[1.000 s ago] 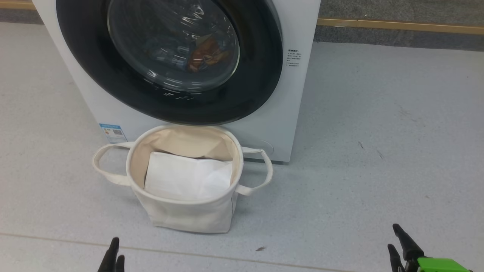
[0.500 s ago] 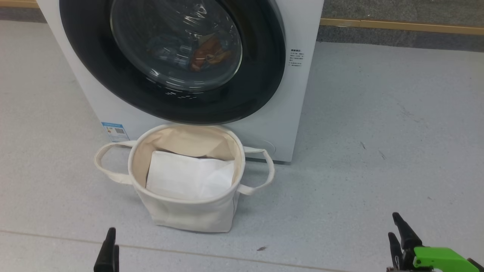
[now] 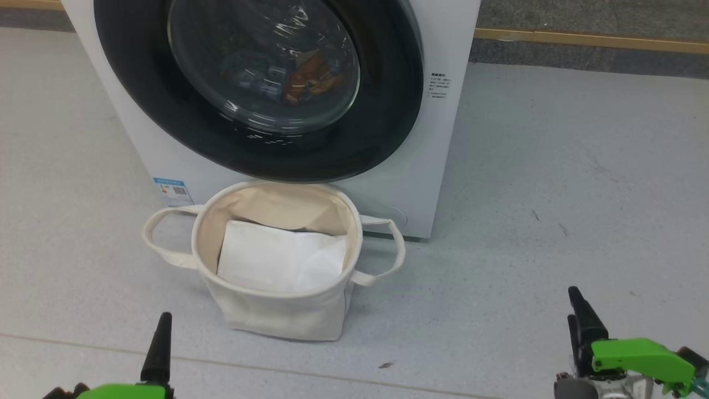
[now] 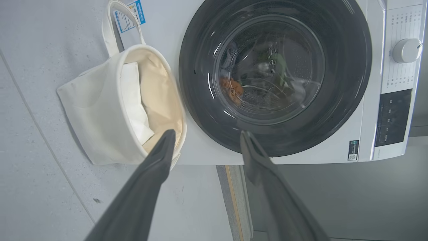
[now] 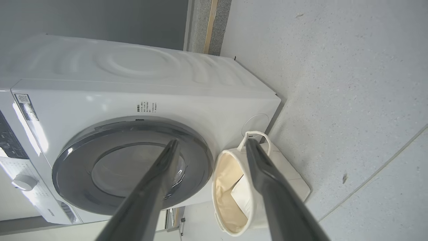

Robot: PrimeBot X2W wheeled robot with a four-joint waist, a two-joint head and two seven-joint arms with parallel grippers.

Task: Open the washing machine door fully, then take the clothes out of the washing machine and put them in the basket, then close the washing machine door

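washing machine (image 3: 437, 166): white front-loader standing on the grey floor (image 3: 554, 194), a small blue label (image 3: 173, 191) low on its front.
door (image 3: 388, 133): round, with a glossy black rim, lying shut against the machine's front.
clothes (image 3: 310, 80): inside the drum behind the glass; an orange patch and some bluish fabric show through, the rest is lost in reflections.
basket (image 3: 277, 316): cream tub on the floor just in front of the machine, below the door, with a loop handle out to each side.
white sheet (image 3: 277, 260): folded, lying inside the basket.
left claw (image 4: 206, 134): low on the robot's left, fingers spread wide, well back from the basket.
right claw (image 5: 212, 142): low on the robot's right, fingers spread wide too, well apart from basket and machine.
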